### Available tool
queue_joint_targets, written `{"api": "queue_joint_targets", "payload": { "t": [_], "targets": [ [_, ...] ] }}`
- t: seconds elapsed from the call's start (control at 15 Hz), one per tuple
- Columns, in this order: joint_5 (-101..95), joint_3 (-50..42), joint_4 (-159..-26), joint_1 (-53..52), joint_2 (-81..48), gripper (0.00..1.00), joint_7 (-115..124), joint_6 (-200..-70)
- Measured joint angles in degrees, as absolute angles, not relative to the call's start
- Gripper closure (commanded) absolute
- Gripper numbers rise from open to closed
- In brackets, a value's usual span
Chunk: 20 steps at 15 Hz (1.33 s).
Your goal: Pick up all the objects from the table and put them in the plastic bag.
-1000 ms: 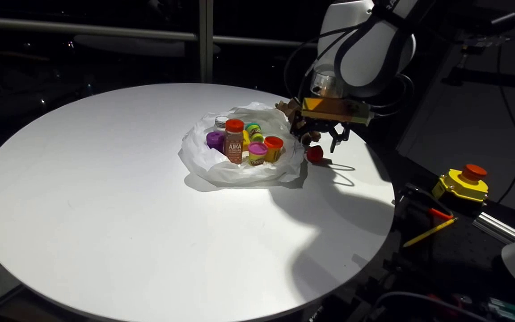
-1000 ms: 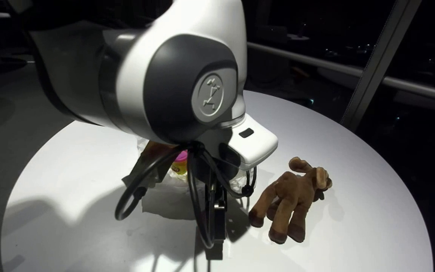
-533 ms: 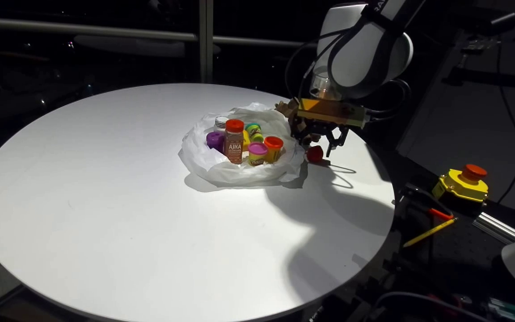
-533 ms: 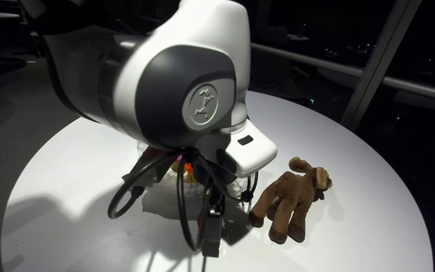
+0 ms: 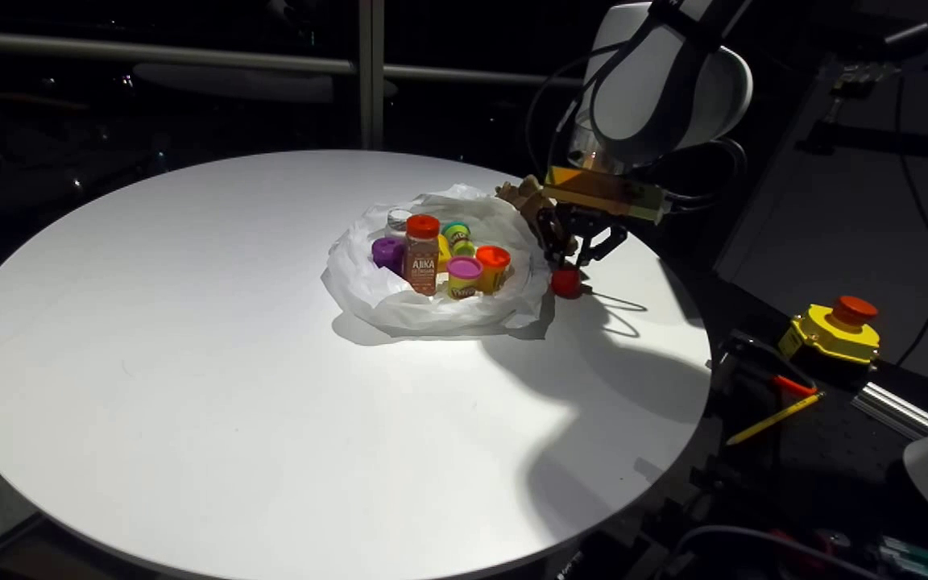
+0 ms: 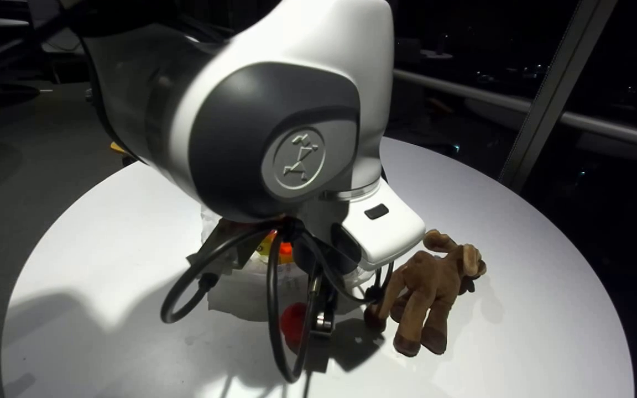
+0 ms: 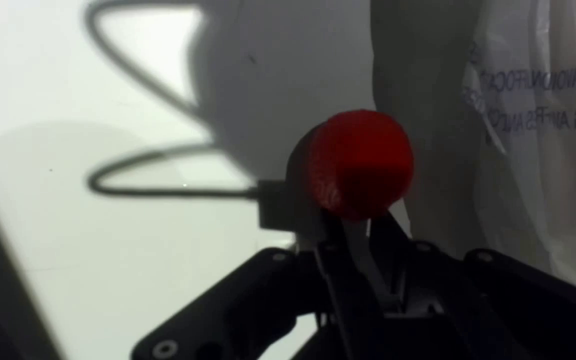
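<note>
A round red object (image 5: 566, 283) stands on the white table (image 5: 230, 387) beside the plastic bag (image 5: 432, 320). My gripper (image 7: 359, 225) is right at it, jaws drawn to a narrow gap. In the wrist view the red object hides the fingertips, so a hold on it cannot be made out. Inside the bag sit a red-capped brown bottle (image 5: 422, 266), a purple cup (image 5: 388, 253), an orange cup (image 5: 493, 268), a pink-lidded cup (image 5: 464, 278), a teal-lidded cup (image 5: 457, 238), a white-capped bottle (image 5: 399, 220) and a yellow piece (image 5: 443, 253). The brown furry toy (image 6: 429, 282) lies on the table.
The arm's hanging cables (image 6: 172, 301) loop low over the table near the red object. Off the table's edge are a yellow-and-red device (image 5: 830, 334) and a yellow pencil (image 5: 774, 419). A window post (image 5: 371, 80) rises behind.
The jaws have come together from wide apart, at the red object, which has shifted slightly. The arm has moved a little sideways. Bag, its contents and the furry toy stay where they were.
</note>
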<state>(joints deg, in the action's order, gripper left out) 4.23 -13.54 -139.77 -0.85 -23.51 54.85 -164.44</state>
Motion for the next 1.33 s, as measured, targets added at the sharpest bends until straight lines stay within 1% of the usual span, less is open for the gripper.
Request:
{"api": "queue_joint_targets", "payload": {
  "t": [0.07, 0.13, 0.2, 0.27, 0.4, 0.47, 0.6, 0.67, 0.87, 0.93, 1.0, 1.33],
  "targets": [
    [4.8, -13.5, -140.0, -0.8, -23.3, 1.0, 54.4, -164.5],
    [5.4, -13.5, -140.2, -0.8, -23.1, 0.73, 54.0, -164.5],
    [5.7, -13.5, -140.3, -0.8, -23.0, 0.74, 53.7, -164.5],
    [5.8, -13.5, -140.5, -0.8, -22.9, 0.72, 53.5, -164.5],
    [5.8, -13.5, -140.8, -0.8, -22.9, 0.57, 53.2, -164.5],
    [5.8, -13.5, -141.0, -0.9, -22.9, 0.48, 53.0, -164.5],
    [5.8, -13.5, -141.4, -1.1, -22.9, 0.34, 52.7, -164.5],
    [5.8, -13.4, -141.6, -1.2, -22.9, 0.26, 52.6, -164.5],
    [5.8, -12.6, -141.8, -1.2, -22.9, 0.04, 52.1, -164.5],
    [5.8, -12.2, -141.8, -1.2, -22.9, 0.01, 52.0, -164.5],
    [5.8, -11.8, -141.8, -1.2, -22.9, 0.0, 51.9, -164.5],
    [6.0, -9.9, -141.8, -1.3, -22.9, 0.0, 51.6, -164.5]
  ]
}}
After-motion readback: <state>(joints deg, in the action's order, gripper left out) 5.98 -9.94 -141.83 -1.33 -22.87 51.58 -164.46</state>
